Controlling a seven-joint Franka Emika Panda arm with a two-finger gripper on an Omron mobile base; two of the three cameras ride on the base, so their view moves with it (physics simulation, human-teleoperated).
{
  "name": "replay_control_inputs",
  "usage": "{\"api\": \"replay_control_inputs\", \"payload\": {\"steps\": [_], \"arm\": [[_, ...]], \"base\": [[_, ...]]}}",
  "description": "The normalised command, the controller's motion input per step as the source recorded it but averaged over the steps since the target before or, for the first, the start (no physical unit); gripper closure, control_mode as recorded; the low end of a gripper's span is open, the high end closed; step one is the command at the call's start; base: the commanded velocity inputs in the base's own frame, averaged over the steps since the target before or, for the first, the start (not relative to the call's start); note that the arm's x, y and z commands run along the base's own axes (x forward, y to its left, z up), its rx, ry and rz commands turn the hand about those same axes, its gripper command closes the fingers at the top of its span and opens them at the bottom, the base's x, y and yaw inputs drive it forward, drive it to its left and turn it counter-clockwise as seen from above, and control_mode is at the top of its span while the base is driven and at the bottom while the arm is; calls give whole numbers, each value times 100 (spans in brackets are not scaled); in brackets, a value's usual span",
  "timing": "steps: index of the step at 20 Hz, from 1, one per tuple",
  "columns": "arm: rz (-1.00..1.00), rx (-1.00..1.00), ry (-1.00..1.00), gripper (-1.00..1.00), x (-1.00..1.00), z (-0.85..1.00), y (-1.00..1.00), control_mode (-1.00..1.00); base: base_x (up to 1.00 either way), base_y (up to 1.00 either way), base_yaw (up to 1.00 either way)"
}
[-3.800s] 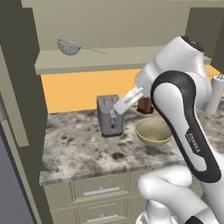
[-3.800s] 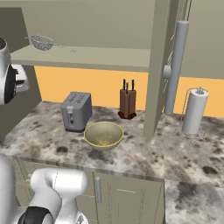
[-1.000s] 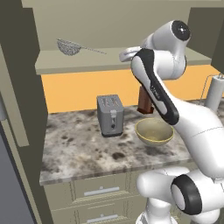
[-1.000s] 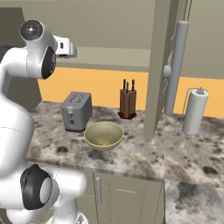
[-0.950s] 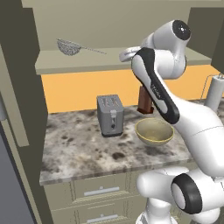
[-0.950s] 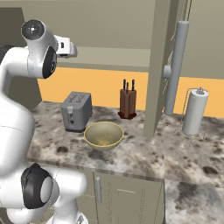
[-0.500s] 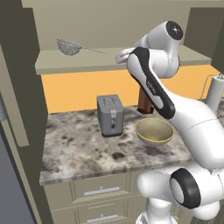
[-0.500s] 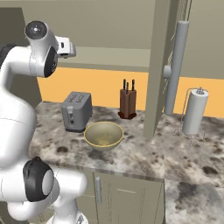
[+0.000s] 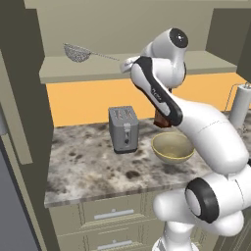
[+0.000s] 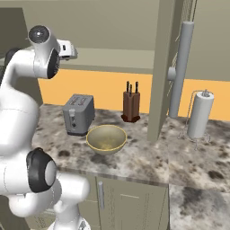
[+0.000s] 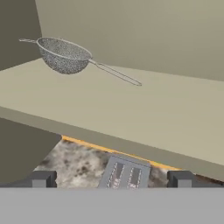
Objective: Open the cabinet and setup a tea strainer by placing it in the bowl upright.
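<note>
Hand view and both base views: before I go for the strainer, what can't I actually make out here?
- Fingers: in the hand view, only the dark tips show; the rest is cut off at the bottom.
- Small silver wire-mesh tea strainer: in the right base view, hidden behind the white arm.
- Grey two-slot toaster: in the hand view, the grey gripper body covers all but its top.
- Wide yellowish-tan bowl: in the left base view, the arm covers its right rim.

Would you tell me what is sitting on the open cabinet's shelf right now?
The tea strainer rests on the cabinet shelf, handle toward the gripper. The robot's arm covers part of the shelf in both base views.
</note>
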Motion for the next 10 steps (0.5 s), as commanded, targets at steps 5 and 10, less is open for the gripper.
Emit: {"api": "replay_control_inputs", "payload": {"steps": [5, 10], "arm": [[3, -5, 8, -100, 42, 0, 17, -100], [2, -4, 2, -100, 44, 0, 6, -100]], "base": [[0, 0, 0], [0, 0, 0]]}}
